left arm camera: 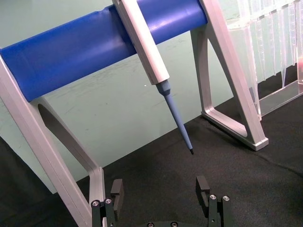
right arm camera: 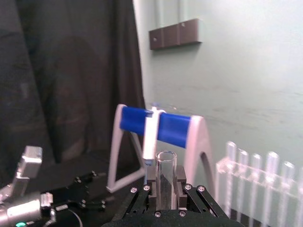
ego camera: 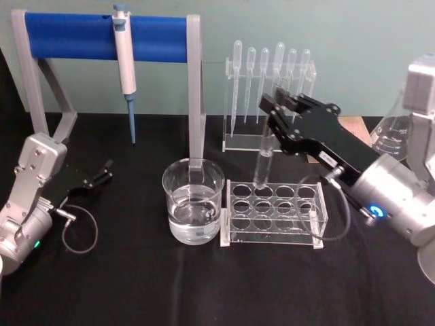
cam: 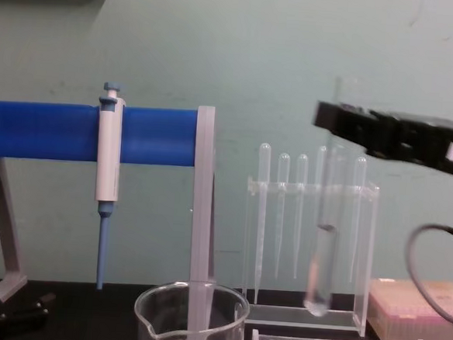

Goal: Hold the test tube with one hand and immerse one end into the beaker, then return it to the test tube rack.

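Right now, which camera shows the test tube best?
The chest view: the test tube hangs side-on, full length, from the right claw. The head view foreshortens it; the right wrist view shows its open rim and upper part.

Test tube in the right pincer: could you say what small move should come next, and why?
Probably shift the right pincer leftward: its clear glass test tube hangs upright above the clear plastic rack, not over the water-filled glass beaker.
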